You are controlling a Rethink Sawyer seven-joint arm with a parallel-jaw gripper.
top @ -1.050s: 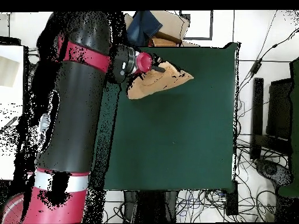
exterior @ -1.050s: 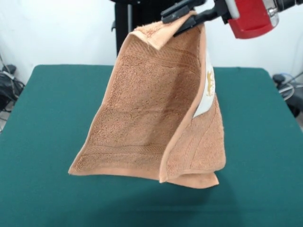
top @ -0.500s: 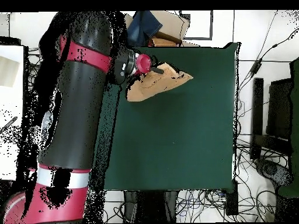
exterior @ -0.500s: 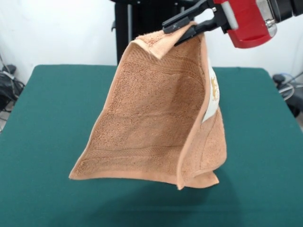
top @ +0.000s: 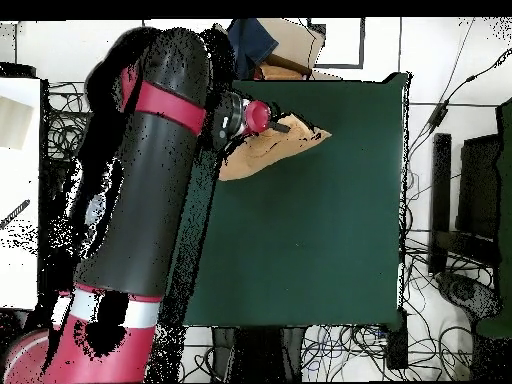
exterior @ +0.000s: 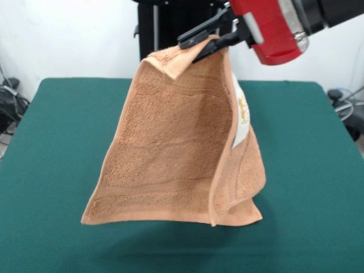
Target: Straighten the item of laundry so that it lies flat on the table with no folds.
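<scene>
Towel (exterior: 176, 142) hanging from the gripper (exterior: 206, 41) above the table (exterior: 51, 170).
Fingers clamped on its top corner; the arm has carried it slightly sideways since a second ago, one side still folded, nothing laid flat.

From my station the towel (exterior: 176, 142) reads as looped terry cloth, matt and nubbly, tan, with flatter woven bands near its hems and smoother folded edges. I see a small white tag (exterior: 241, 116) on it, smooth fabric with gold-coloured marking, slightly shinier than the pile. The table (exterior: 57, 142) wears dark green cloth, matt and even, felt-like, with no sheen. The gripper (exterior: 202, 41) fingers look like black matt plastic or coated metal; I cannot tell which. Behind them the arm housing (exterior: 273, 28) is glossy red plastic with a metallic silver ring, and black matt casing in the overhead view.
</scene>
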